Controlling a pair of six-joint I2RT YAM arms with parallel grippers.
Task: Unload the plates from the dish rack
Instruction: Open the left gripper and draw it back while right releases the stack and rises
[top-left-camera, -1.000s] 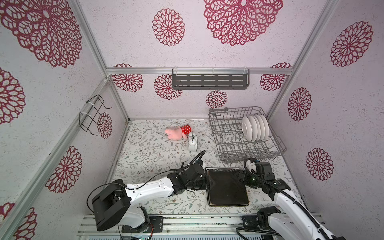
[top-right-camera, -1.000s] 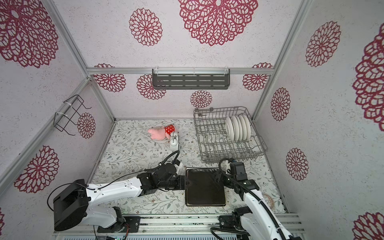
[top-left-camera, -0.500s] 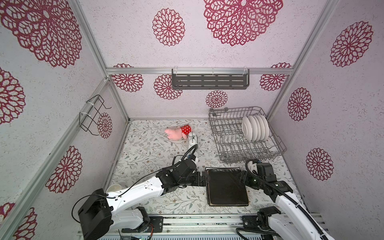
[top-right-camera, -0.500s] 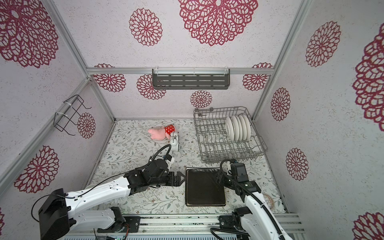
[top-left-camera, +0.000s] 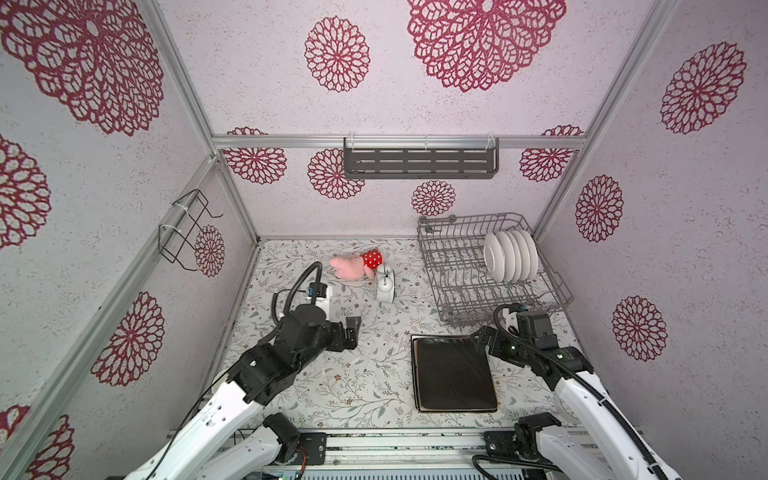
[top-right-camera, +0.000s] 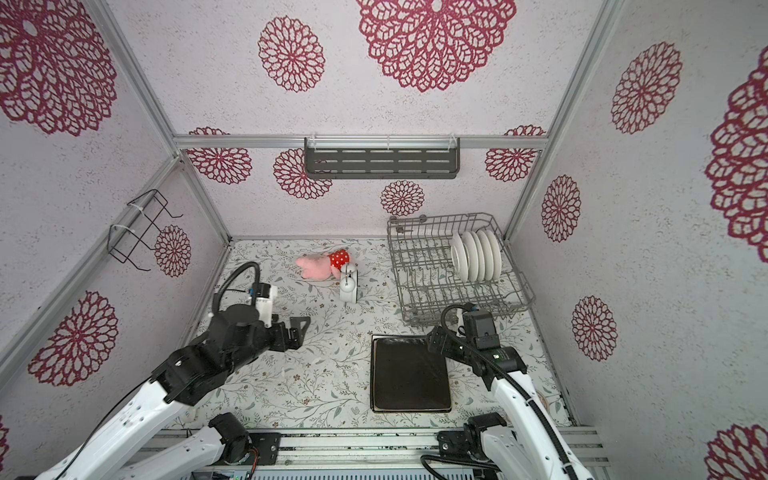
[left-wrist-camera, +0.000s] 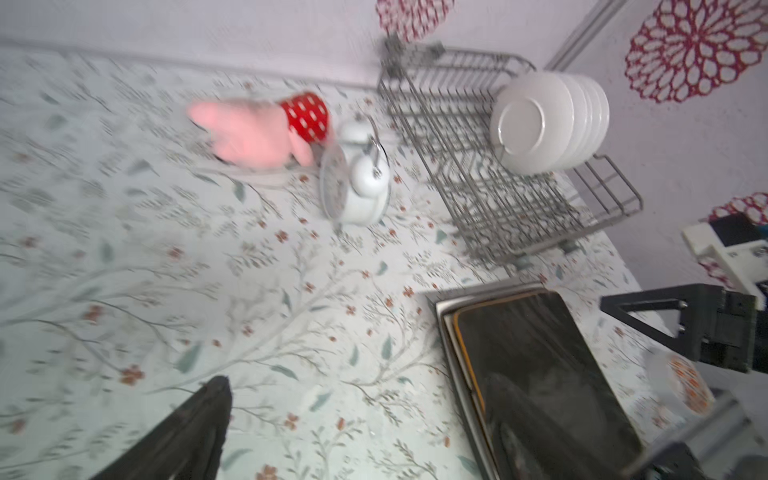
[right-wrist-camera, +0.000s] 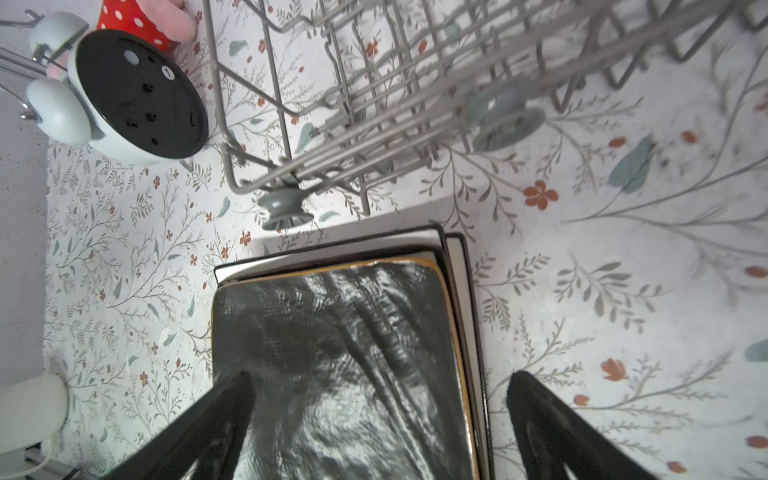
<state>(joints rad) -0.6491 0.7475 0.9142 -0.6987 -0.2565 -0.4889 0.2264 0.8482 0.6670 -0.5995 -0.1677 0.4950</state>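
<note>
Both my jaws stand spread wide and grasp nothing. Right gripper (top-left-camera: 484, 337) hangs over the dark square plate (top-left-camera: 455, 374), topping a stack on the bench (top-left-camera: 353, 386). Left gripper (top-left-camera: 353, 330) is apart. Round white plates (top-left-camera: 511, 254) stand upright in the dish rack (top-left-camera: 457, 270).

Both top views give me the whole cell from high over the front edge, looking down and back; my left wrist camera sits well above the table, blurred, facing the dish rack (left-wrist-camera: 498, 166); my right wrist camera sits low over the stacked plates (right-wrist-camera: 340, 357); every view shares stack and rack.
</note>
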